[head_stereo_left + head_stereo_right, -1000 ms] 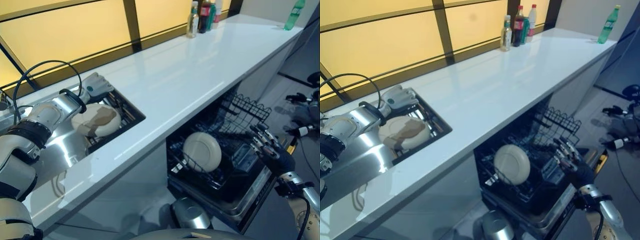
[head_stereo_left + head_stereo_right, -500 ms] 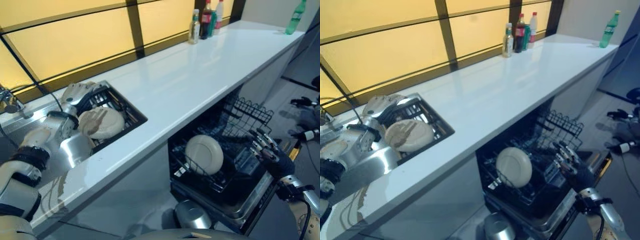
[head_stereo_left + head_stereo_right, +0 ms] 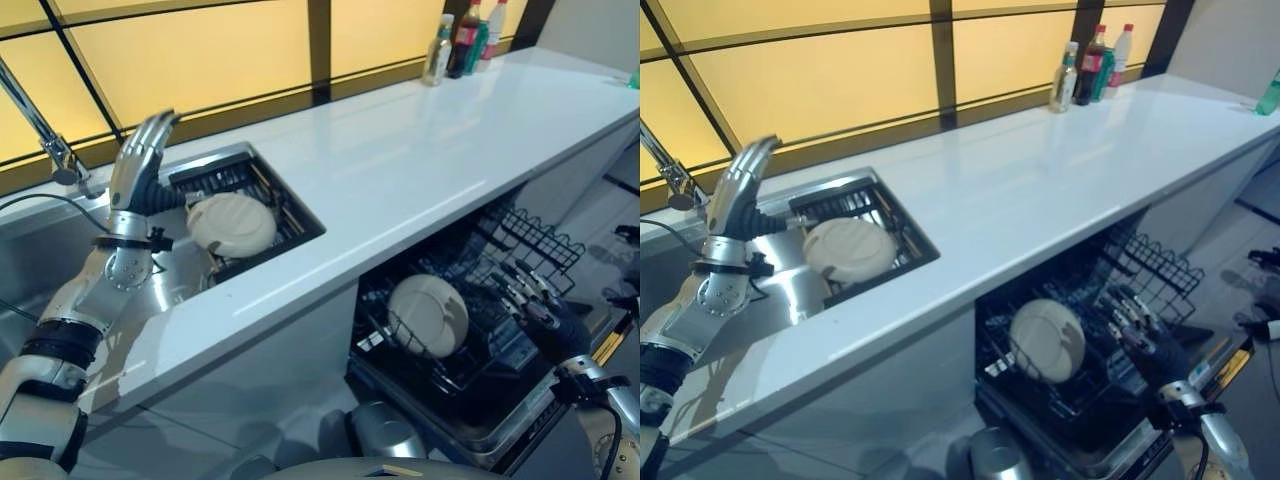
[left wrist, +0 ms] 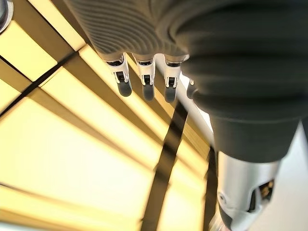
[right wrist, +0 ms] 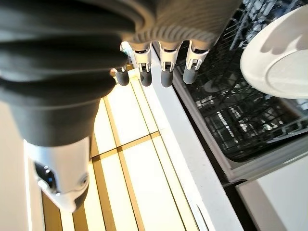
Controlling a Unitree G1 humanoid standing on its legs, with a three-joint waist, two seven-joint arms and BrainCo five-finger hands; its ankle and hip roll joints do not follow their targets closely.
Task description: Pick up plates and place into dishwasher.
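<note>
Left eye view: my left hand (image 3: 140, 165) has lifted away from the plate in the sink (image 3: 232, 222) and now points up beside the sink rack (image 3: 262, 190), fingers straight, holding nothing; a second ago it was over the rack just behind that plate, so no grasp came of it. The camera also swung, so the scene's shift isn't the things moving. Right eye view: one plate in the dishwasher (image 3: 1048, 341) stands on edge in the dishwasher rack (image 3: 1110, 320), unchanged; my right hand (image 3: 1140, 335) still hovers by it, fingers relaxed, empty. Left wrist view: fingers (image 4: 147, 82) extended, window behind, nothing held. Right wrist view: fingers (image 5: 165, 67) loose, racked plate beyond them. Judgement: sink plate still to pick, reach needs redoing.
</note>
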